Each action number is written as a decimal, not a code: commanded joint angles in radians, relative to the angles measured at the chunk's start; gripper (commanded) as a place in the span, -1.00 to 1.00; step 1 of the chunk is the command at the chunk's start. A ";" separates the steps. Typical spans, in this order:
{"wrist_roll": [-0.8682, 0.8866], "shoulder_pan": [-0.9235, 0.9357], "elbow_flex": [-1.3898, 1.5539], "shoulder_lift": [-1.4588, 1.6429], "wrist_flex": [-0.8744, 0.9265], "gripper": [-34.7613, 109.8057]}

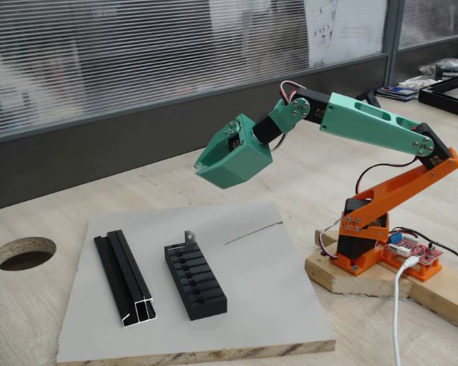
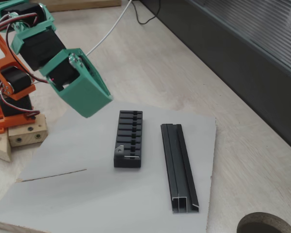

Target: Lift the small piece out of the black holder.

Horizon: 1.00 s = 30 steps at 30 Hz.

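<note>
Hovering above the grey board (image 1: 237,305), well clear of everything on it: the green jaws (image 1: 214,171), tips pointed down and toward the left in this fixed view. Seen as one closed-looking wedge in both fixed views — no gap visible between the fingers, nothing held, though true opening hard to judge from these angles.

Standing upright in the black holder (image 1: 196,280): the small piece (image 1: 189,238), a tiny grey tab poking up from the end slot farthest from this camera. In the other fixed view, the same tab (image 2: 120,150) at the holder's (image 2: 129,138) near end, on the left side of the block. Still seated in its slot; lift not yet begun.

The key relation: small piece below the jaws and slightly left of their tip in the first fixed view, well apart vertically. Long axis of the tab upright; long axis of the holder running away from the arm's base side, roughly parallel to the black channel profile (image 1: 124,278) lying beside it. Likely need — a descent almost straight down with a small shift, plus opening before closing on the thin tab.

Count: one small piece, one holder with about seven slots, one channel profile, one board, one arm on the wooden table (image 1: 320,171).
</note>
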 commanded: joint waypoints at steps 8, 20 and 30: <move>0.362 -0.143 -0.011 -0.023 -0.003 -0.40; 0.364 -0.149 -0.032 -0.143 0.216 -0.40; 0.360 -0.149 -0.405 -0.290 0.726 -0.40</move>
